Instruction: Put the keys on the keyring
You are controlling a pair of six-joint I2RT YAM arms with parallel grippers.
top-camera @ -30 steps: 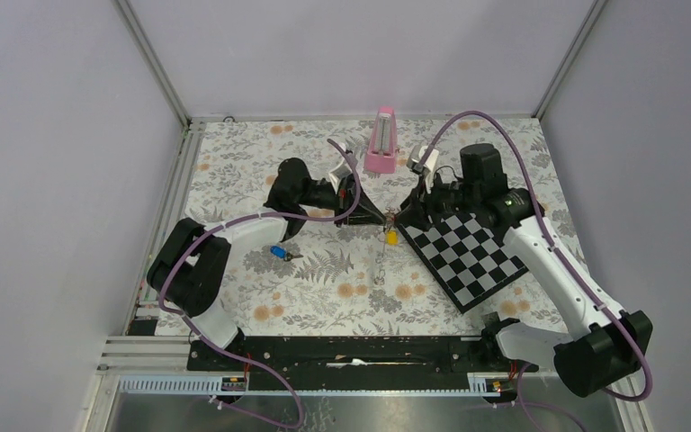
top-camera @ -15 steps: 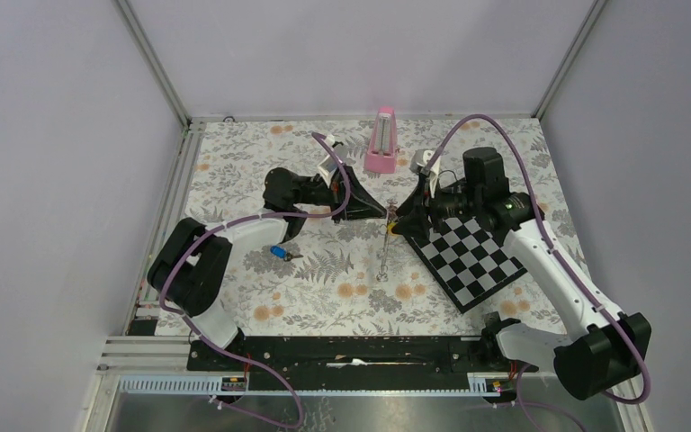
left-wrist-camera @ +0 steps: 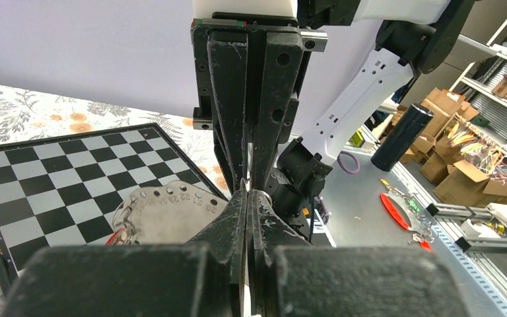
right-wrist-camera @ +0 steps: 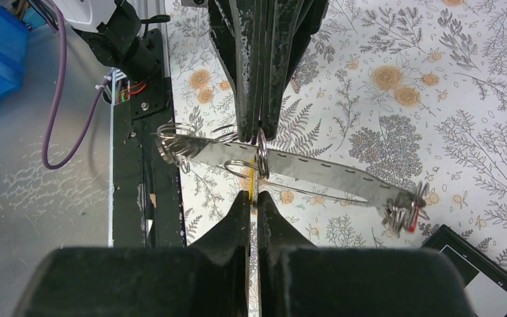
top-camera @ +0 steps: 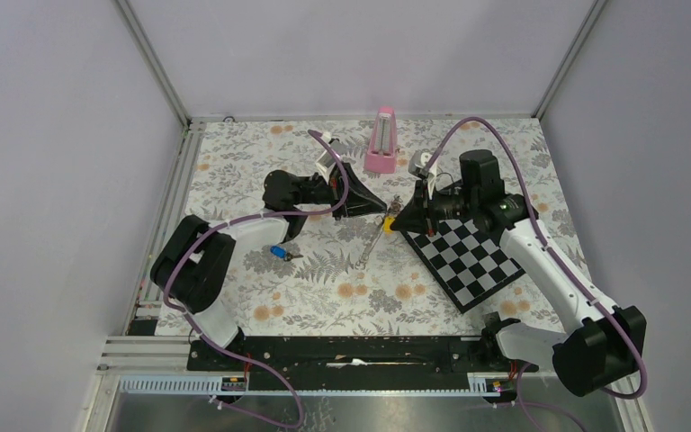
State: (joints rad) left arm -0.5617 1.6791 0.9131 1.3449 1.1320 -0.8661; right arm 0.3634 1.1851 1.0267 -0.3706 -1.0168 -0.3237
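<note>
Dangling below the closed left gripper [right-wrist-camera: 261, 132], the keyring [right-wrist-camera: 317, 173] is being touched by the yellow key [right-wrist-camera: 253, 185] pinched in the closed right gripper [right-wrist-camera: 253, 199].

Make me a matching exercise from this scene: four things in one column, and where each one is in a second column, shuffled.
Things:
1. blue key
2. yellow key
3. pink metronome
4. chessboard

Places:
a. standing at the far edge of the floral tablecloth
b. lying loose, left of centre
c. flat on the right side
d. pinched in the right pincer

Pairs: 1-b; 2-d; 3-a; 4-c
</note>
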